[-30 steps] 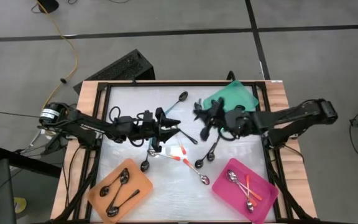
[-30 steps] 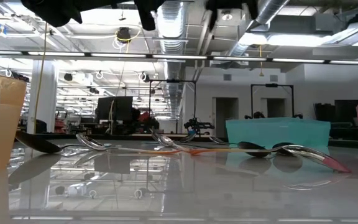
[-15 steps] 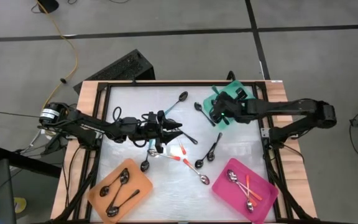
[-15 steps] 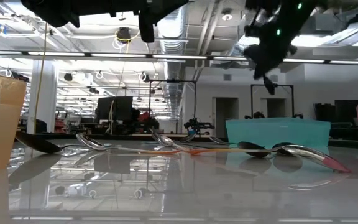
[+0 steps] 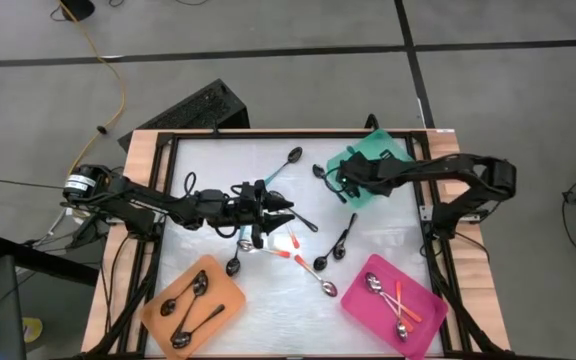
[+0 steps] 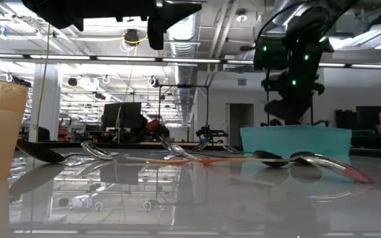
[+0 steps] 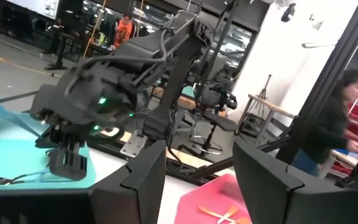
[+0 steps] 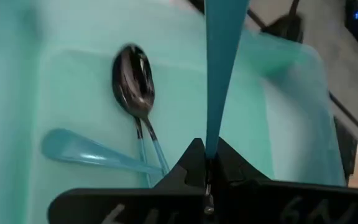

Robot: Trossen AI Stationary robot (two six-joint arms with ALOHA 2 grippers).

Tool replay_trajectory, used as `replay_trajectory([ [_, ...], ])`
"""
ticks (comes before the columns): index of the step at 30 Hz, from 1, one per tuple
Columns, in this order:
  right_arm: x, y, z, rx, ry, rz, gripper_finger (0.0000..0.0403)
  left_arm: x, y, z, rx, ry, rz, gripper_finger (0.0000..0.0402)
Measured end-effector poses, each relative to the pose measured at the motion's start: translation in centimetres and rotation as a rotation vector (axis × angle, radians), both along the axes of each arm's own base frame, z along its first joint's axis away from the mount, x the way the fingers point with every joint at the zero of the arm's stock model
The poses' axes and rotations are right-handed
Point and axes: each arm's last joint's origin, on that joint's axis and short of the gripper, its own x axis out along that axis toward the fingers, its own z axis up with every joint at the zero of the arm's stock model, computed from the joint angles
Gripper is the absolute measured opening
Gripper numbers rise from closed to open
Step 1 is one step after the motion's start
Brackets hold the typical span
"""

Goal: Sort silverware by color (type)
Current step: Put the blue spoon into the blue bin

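My right gripper [image 8: 207, 158] is shut on a teal-handled spoon and hangs over the teal tray [image 5: 383, 158] at the far right, near its left rim [image 5: 346, 180]. In the tray lie two teal-handled spoons [image 8: 134, 81] and another teal handle [image 8: 86, 151]. My left gripper [image 5: 280, 212] stands open above the table's middle, with nothing between its fingers [image 7: 197, 186]. Loose silverware lies flat on the white table: a teal-handled spoon [image 5: 290, 158], dark spoons [image 5: 342, 240], an orange-handled one [image 5: 293, 247], a silver one [image 5: 325, 287]. My right gripper pinches the spoon's thin teal handle [image 8: 211, 134] between its two fingertips. The fingers slant down over the tray, and the handle runs straight on ahead of them, along their line. The spoon is clear of the tray; its handle end runs out of the wrist picture.
An orange tray [image 5: 218, 290] at the near left holds three dark spoons. A pink tray [image 5: 428, 300] at the near right holds spoons with orange handles. Black rails [image 5: 158, 200] frame the table. A person [image 7: 334, 124] stands in the room beyond.
My right gripper has come down from high above and tipped forward, ending low over the teal tray's left part, still shut on the teal handle. The loose spoons lie as before.
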Motion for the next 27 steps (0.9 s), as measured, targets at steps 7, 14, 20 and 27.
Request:
replay_trajectory([
  [7, 0.5, -0.9, -2.5, 0.033, 0.093, -0.017, 0.0009, 0.0, 0.0, -0.1, 0.000, 0.005, 0.002, 0.0170],
  [14, 1.2, -1.3, -4.3, 0.037, 0.135, -0.006, 0.0020, 0.0, 0.1, -0.2, -0.001, 0.020, 0.027, 0.0170],
  [20, 1.8, -0.7, -4.5, 0.040, 0.143, 0.057, 0.0028, 0.0, 0.1, -0.3, -0.001, 0.032, 0.037, 0.0170],
  [27, 1.9, -0.6, -4.4, 0.048, 0.123, 0.066, 0.0067, 0.0, 0.1, -0.4, -0.002, 0.037, 0.046, 0.0170],
])
